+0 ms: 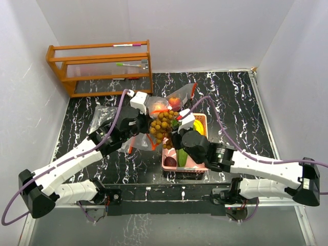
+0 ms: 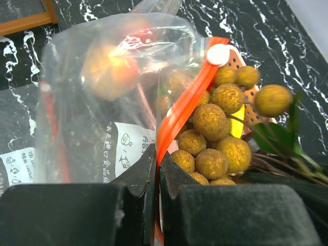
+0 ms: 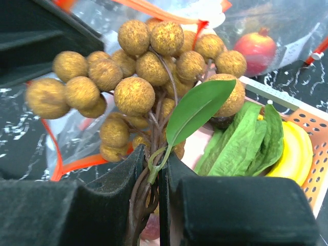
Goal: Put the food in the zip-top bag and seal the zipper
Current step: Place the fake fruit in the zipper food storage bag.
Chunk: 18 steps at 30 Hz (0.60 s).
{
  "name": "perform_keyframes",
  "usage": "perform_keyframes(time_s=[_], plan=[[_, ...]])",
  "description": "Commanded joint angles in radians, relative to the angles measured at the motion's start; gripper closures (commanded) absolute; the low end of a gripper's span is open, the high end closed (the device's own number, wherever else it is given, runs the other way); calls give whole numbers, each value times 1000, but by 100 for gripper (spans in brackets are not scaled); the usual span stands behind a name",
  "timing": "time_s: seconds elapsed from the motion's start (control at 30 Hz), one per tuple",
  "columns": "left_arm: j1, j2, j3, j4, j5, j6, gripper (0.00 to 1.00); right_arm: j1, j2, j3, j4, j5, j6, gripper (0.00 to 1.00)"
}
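Top external view: a black marbled desk [image 1: 241,102] carries a wooden rack [image 1: 102,66] far left, the zip-top bag [image 1: 182,95] mid-desk and a pink basket [image 1: 203,123] just beside it. Left jaws pinch the bag's orange zipper strip [image 2: 179,107]. Right jaws pinch the stems of the longan bunch [image 3: 136,95], held up at the bag's mouth. An orange fruit [image 2: 107,72] and a red fruit [image 3: 258,47] sit inside another bag behind the held one.

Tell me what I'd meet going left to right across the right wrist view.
Longan bunch → green vegetable → banana
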Motion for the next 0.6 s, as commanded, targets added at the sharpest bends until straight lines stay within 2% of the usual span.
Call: perform_keyframes(time_s=[0.0, 0.17, 0.33, 0.57], plan=[[-9, 34, 25, 25, 6, 1, 100, 3, -124, 5, 165, -105, -10, 92], [-9, 39, 23, 36, 2, 9, 100, 2, -198, 64, 229, -171, -61, 92], [-9, 42, 55, 22, -3, 22, 100, 3, -152, 148, 165, -241, -124, 92], [-9, 33, 89, 14, 4, 26, 100, 3, -92, 115, 147, -315, -88, 92]])
